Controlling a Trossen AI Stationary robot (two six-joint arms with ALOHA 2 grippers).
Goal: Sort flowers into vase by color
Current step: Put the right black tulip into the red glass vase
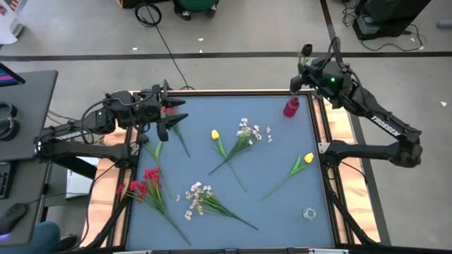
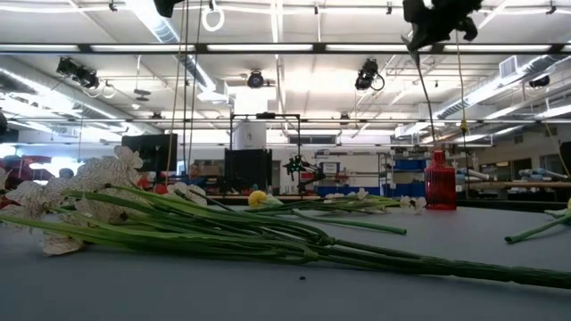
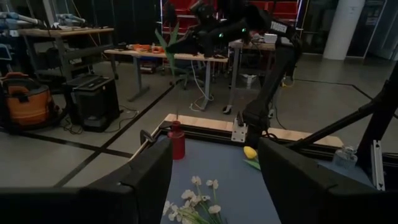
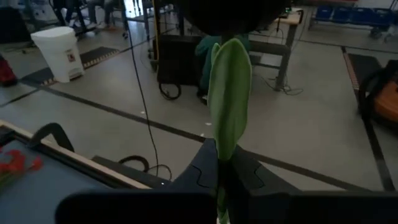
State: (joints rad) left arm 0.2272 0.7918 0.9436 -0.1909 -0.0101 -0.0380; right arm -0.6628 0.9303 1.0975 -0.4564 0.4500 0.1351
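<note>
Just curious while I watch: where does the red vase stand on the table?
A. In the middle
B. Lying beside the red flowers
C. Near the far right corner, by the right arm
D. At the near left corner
C: the red vase stands upright near the far right corner, just below the right gripper.

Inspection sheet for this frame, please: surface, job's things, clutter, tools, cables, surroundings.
Surface: blue-grey table mat, flowers scattered on it.
Job's things: red flowers, white sprays and yellow tulips lying loose; red vase upright, far right.
Clutter: small clear object, near right corner.
Tools: left tool open, over far left; right tool shut on a leafy stem, raised near the red vase.
Cables: black cable on floor.
Surroundings: desk at left.
</note>
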